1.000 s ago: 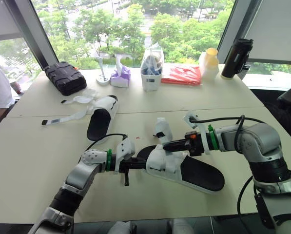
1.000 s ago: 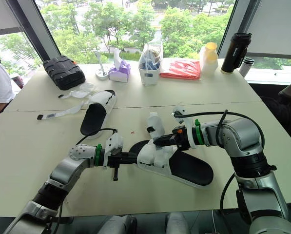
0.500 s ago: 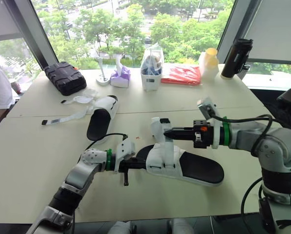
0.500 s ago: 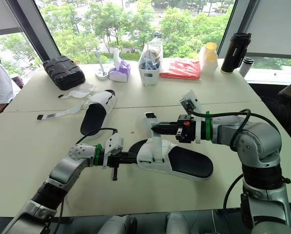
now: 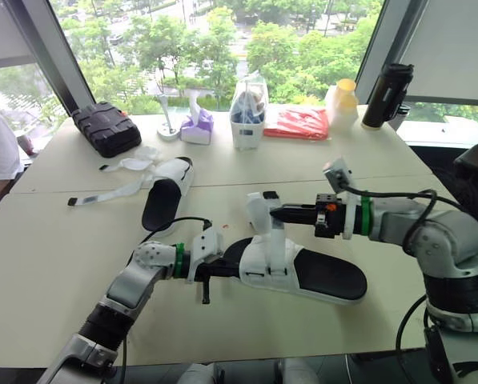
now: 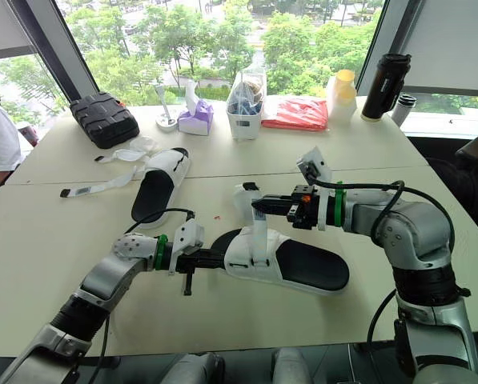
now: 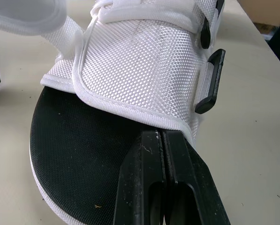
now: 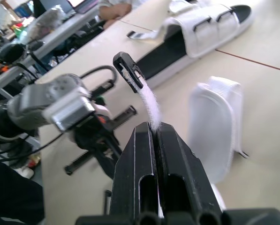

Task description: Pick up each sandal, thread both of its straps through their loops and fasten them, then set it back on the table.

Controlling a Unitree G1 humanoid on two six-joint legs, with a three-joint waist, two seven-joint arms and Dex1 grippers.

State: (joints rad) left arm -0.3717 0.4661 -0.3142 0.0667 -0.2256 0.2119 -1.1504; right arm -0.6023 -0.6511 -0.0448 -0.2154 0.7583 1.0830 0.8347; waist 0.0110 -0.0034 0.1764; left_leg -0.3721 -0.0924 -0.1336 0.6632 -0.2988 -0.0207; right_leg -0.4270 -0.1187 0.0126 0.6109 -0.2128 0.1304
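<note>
right gripper (image 5: 272, 214) pinching strap (image 8: 147, 96), left gripper (image 7: 163, 135) closed against sandal (image 5: 327, 276) toe

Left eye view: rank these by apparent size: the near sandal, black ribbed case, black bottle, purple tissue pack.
1. White-strapped black-soled sandal, though its nearness to the camera inflates it.
2. Black ribbed hard case.
3. Tall black bottle.
4. Purple tissue pack.

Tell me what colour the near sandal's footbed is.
The footbed is black, clearest in the left wrist view.
</note>
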